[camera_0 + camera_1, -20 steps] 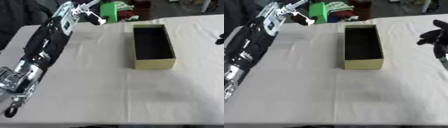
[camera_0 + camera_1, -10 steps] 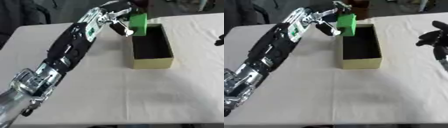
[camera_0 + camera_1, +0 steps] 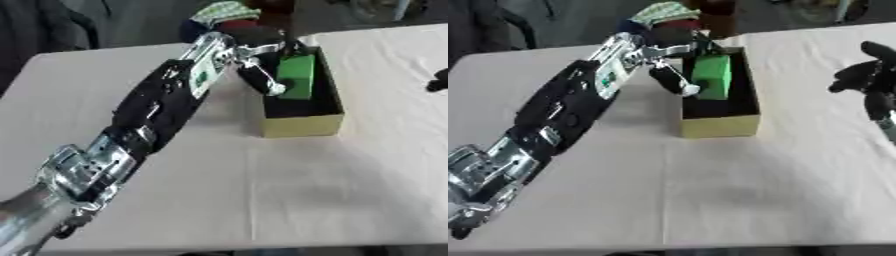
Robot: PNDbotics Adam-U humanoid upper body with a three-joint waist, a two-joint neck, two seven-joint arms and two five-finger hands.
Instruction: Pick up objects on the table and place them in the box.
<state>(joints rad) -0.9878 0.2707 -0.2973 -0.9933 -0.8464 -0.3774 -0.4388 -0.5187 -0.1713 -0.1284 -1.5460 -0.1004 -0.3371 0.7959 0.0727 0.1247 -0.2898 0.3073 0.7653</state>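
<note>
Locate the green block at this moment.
The green rectangular block sits upper centre, held by the left hand inside the open yellow cardboard box, toward its far end.

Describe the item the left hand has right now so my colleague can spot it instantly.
Find the long open yellow cardboard box on the white-clothed table. At its far end, the left hand grips a green rectangular block, lowered partly inside. It is the only bright green thing in the dark interior.

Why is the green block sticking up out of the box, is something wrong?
Nothing looks wrong. The green block is tilted and pokes above the box rim only because the left hand is holding it there, not yet let go. The right hand waits open at the right edge. Nothing is spilled or broken.
</note>
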